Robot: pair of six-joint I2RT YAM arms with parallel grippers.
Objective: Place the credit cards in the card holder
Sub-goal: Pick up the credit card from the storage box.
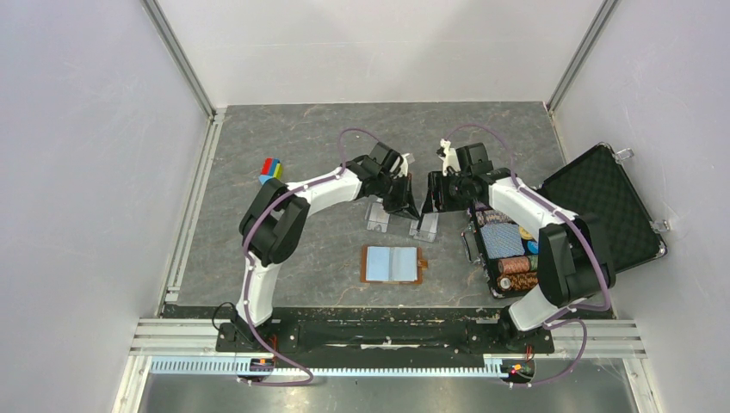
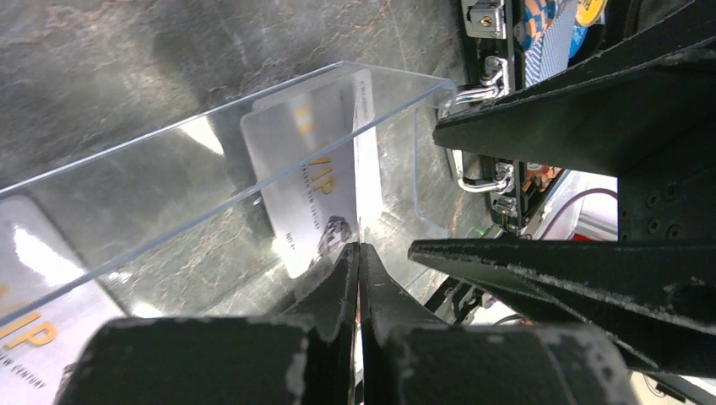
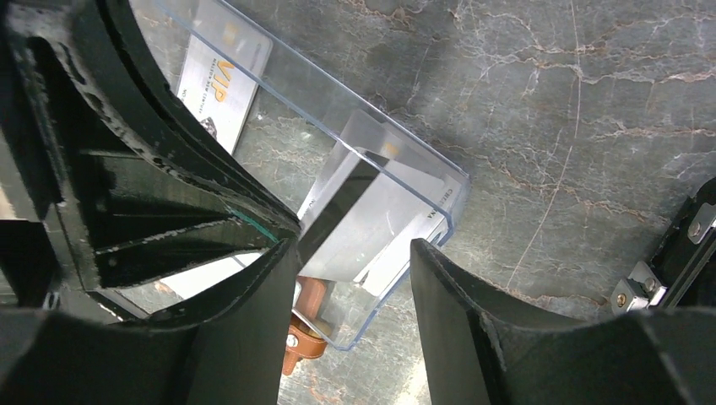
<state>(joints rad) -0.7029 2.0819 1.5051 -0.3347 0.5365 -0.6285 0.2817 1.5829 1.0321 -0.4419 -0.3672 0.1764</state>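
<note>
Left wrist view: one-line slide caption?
Left gripper, shut, pinches a VIP credit card by its edge at the clear tray.

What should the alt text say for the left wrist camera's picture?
The left gripper, shut, pinches the near edge of a white credit card lettered VIP, seen through a clear plastic tray. The right gripper, open, crowds the right side.

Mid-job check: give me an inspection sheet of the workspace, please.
Surface: grey marbled table.
Job's things: card holder open near the bases; credit cards in clear trays.
Clutter: open black case with chips, right; coloured blocks, left.
Grippers: left pincer shut on edge-on card; right pincer open, empty.
Cables: purple cables along both arms.
Surroundings: white walls, metal frame.
</note>
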